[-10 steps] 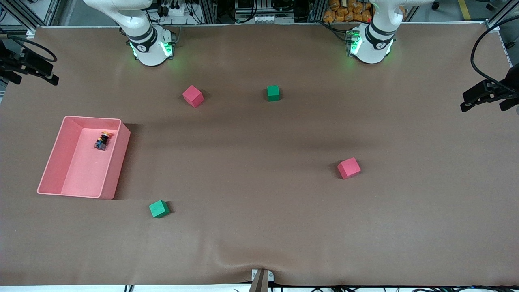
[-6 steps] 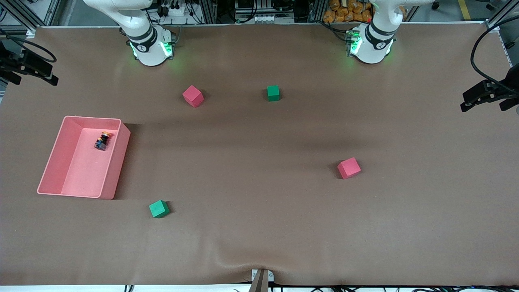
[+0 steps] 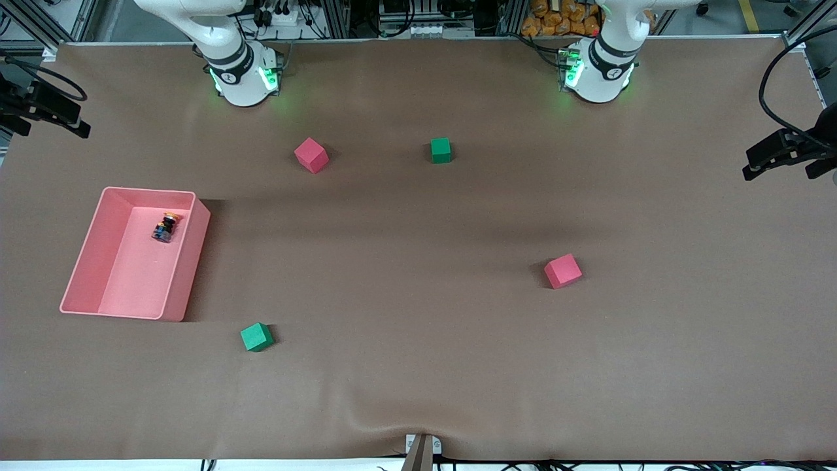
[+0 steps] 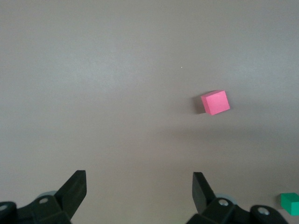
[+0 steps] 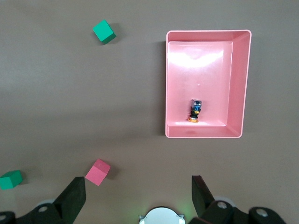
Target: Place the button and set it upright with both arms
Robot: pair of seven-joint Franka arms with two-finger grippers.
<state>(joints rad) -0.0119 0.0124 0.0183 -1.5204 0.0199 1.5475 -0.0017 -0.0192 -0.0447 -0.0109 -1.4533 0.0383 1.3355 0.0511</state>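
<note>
The button [image 3: 165, 227] lies on its side inside the pink bin [image 3: 189, 261], close to the bin's wall nearest the robots; its orange cap points toward that wall. In the right wrist view the button [image 5: 195, 111] shows small and far below. My right gripper [image 5: 138, 184] hangs high over the table in front of its own base, open and empty. High over the table's left-arm end, my left gripper [image 4: 138, 179] is also open with nothing between its fingers. Both grippers show in the front view.
Two red cubes [image 3: 311, 155] [image 3: 562, 271] and two green cubes [image 3: 441, 150] [image 3: 256, 337] are scattered on the brown table. The left wrist view shows a red cube [image 4: 215, 102] and a green cube [image 4: 290, 203]. My black grippers hang at both table ends.
</note>
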